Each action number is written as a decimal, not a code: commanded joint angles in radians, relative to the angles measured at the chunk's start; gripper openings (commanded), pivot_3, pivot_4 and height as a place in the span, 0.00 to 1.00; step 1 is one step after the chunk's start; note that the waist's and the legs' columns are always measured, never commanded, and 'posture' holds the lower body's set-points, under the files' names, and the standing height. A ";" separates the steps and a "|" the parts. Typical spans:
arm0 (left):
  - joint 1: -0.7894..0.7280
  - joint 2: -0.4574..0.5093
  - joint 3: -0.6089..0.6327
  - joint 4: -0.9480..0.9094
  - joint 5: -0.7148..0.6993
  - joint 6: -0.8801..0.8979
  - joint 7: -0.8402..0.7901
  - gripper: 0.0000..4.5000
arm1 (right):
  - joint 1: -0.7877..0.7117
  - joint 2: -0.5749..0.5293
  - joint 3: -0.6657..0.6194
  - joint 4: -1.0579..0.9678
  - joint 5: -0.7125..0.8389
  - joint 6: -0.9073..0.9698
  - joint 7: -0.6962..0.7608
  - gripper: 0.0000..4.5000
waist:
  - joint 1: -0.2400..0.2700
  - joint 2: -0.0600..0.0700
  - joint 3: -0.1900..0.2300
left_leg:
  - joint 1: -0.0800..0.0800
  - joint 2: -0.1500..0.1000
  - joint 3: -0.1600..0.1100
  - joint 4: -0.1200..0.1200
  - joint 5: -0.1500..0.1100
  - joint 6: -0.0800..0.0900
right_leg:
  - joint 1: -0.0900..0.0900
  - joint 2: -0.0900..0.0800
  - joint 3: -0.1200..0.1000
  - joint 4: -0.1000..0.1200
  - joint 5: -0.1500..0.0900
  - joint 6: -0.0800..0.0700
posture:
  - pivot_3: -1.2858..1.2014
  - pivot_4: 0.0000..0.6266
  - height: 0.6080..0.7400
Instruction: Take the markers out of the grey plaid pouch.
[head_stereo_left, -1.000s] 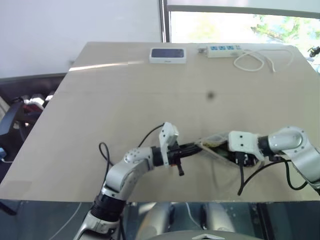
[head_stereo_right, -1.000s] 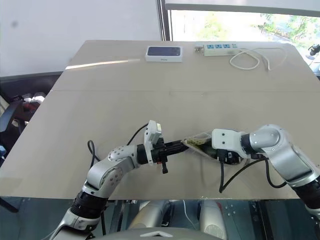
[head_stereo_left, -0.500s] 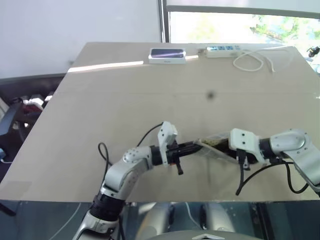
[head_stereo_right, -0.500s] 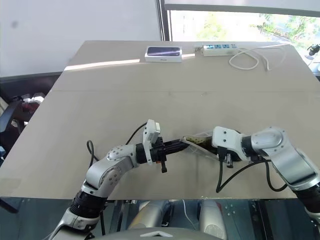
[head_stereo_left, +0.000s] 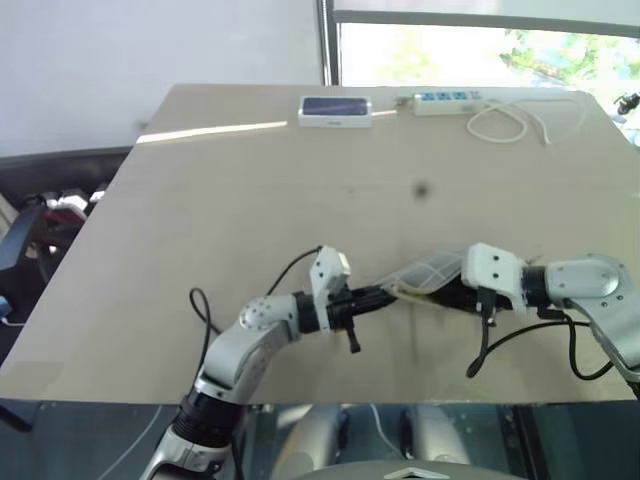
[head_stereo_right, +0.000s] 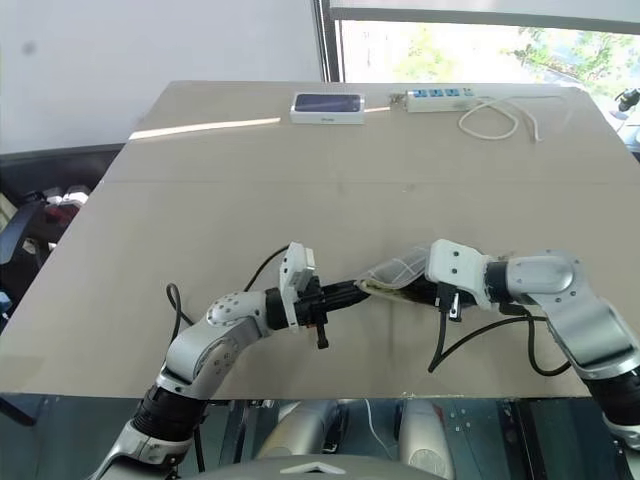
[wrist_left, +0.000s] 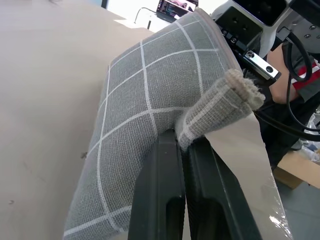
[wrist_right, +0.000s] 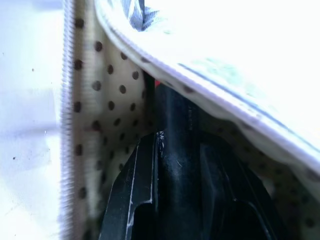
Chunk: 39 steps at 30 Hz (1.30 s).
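The grey plaid pouch (head_stereo_left: 425, 273) hangs just above the table (head_stereo_left: 250, 200) near its front edge, between my two hands. My left gripper (wrist_left: 184, 137) is shut on a bunched fabric tab at the pouch's left end (wrist_left: 220, 102). From the right, my right gripper (wrist_right: 177, 137) reaches into the pouch's open mouth, past the dotted lining (wrist_right: 107, 95). It is shut on a dark marker (wrist_right: 175, 112) with a bit of red at its far end. The rest of that marker is hidden inside the pouch.
A white box with a dark top (head_stereo_left: 336, 110) lies at the table's far edge. Beside it are a power strip (head_stereo_left: 447, 101) and a coiled white cable (head_stereo_left: 510, 122). Black cables hang from both wrists over the table's front edge.
My right hand has risen a little, and the pouch's right end has lifted and tilted up with it. The left gripper has kept its hold in the same place.
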 joint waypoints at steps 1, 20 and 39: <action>-0.012 -0.009 0.023 0.011 0.017 -0.021 0.022 0.00 | 0.008 -0.016 -0.061 -0.047 0.029 -0.074 0.020 0.11 | 0.000 0.000 0.000 | 0.000 0.000 0.000 0.000 0.000 0.000 | 0.000 0.000 0.000 0.000 0.000 0.000 | 0.52 0.24 0.98; -0.052 -0.050 0.063 0.025 0.030 -0.047 0.084 0.00 | -0.005 -0.069 -0.012 0.051 -0.164 -0.341 0.001 0.11 | 0.000 0.000 0.000 | 0.000 0.000 0.000 0.000 0.000 0.000 | 0.000 0.000 0.000 0.000 0.000 0.000 | 0.52 0.24 0.98; -0.014 -0.079 0.019 -0.033 0.051 -0.063 0.117 0.00 | -0.062 0.259 -0.200 -0.120 0.247 0.500 -0.278 0.11 | 0.000 0.000 0.001 | 0.000 0.000 0.000 0.001 0.000 0.000 | 0.000 0.000 0.000 0.001 0.000 0.000 | 0.52 0.24 0.98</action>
